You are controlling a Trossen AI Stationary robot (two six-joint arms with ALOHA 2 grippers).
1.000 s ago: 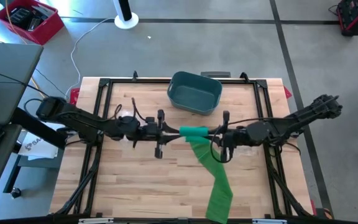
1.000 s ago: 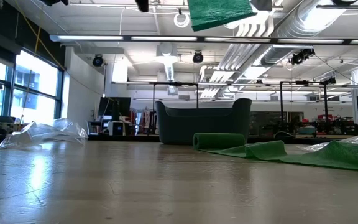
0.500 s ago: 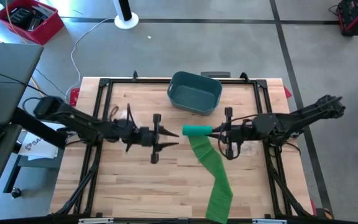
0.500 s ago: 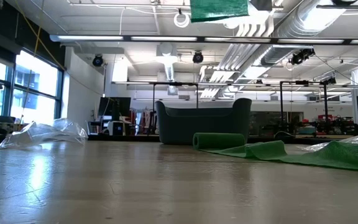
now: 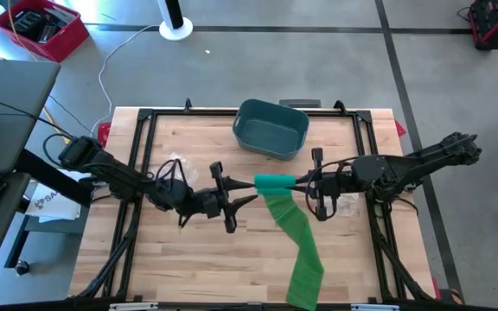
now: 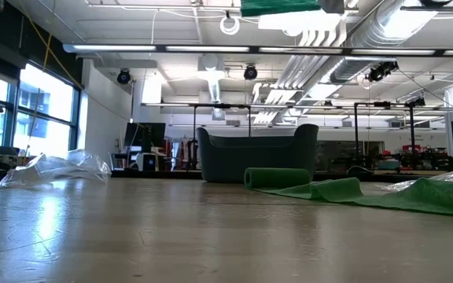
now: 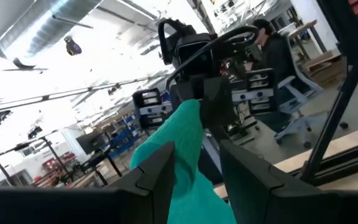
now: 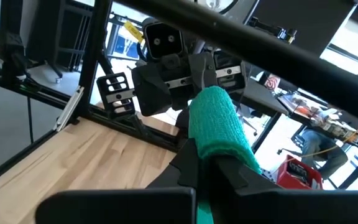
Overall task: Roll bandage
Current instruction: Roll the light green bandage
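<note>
High view: you see two green bandages, one above mid-bench point(image 5: 188, 268), its rolled end clamped in the right pincer point(image 5: 296, 180) (the other on the bench, trailing to the front edge). Left pincer point(image 5: 247, 200), fingers spread, holds nothing, just beside the roll. One teal bin point(image 5: 271, 128) sits behind.

Wooden table point(image 5: 188, 259), teal bin point(image 5: 271, 128), green bandage tail point(image 5: 305, 268), crumpled plastic point(image 6: 53, 169)
</note>
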